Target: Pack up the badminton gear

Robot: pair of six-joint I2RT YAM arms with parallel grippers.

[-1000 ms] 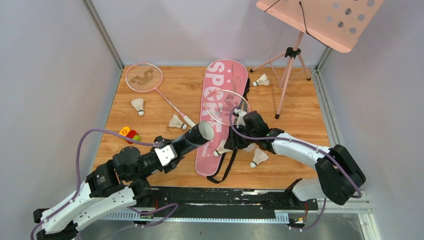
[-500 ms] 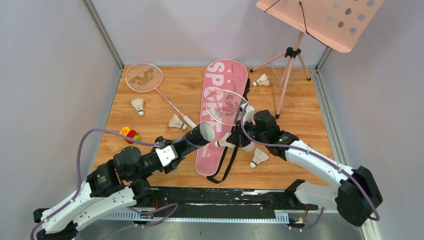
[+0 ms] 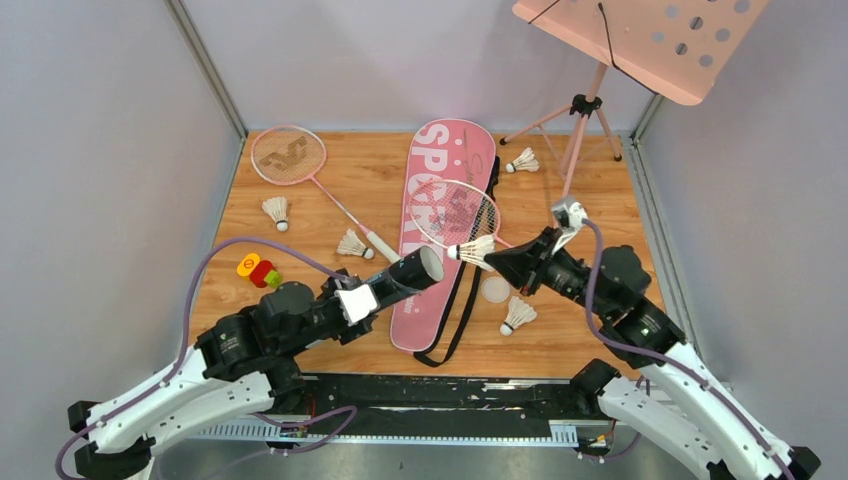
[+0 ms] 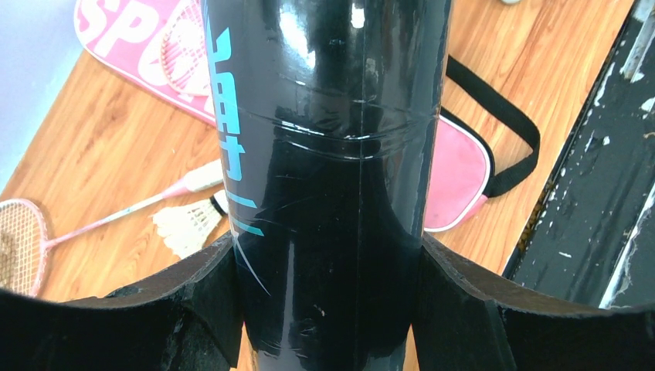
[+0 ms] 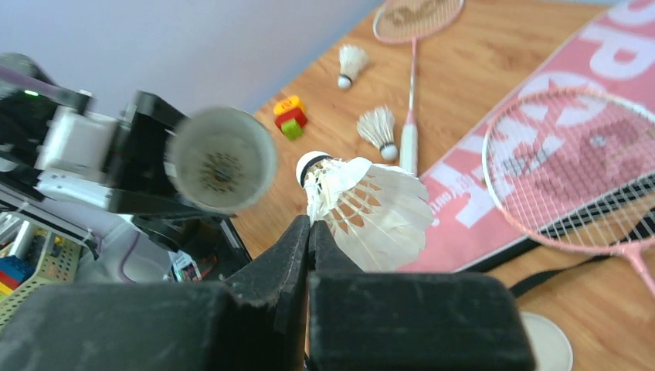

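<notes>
My left gripper (image 3: 372,297) is shut on the long black tube (image 3: 405,277), held tilted with its open mouth (image 5: 222,160) up and to the right; the tube fills the left wrist view (image 4: 328,154). My right gripper (image 3: 497,262) is shut on the feather edge of a white shuttlecock (image 3: 472,251), cork pointing at the tube mouth, a short gap away; it also shows in the right wrist view (image 5: 363,210). The pink "SPORT" bag (image 3: 447,170) lies in the middle with one pink racket (image 3: 455,213) on it. The other racket (image 3: 290,157) lies at the far left.
Loose shuttlecocks lie at the left (image 3: 275,211), by the racket handle (image 3: 352,244), at the back (image 3: 522,160) and near the front (image 3: 517,315). A round white cap (image 3: 495,290) lies beside the bag. A small orange, red and green toy (image 3: 258,270) sits left. The pink music stand (image 3: 590,110) stands back right.
My right gripper has lifted the shuttlecock off the bag and swung back right, turning it cork-first toward the tube. My left arm has shifted the tube slightly right.
</notes>
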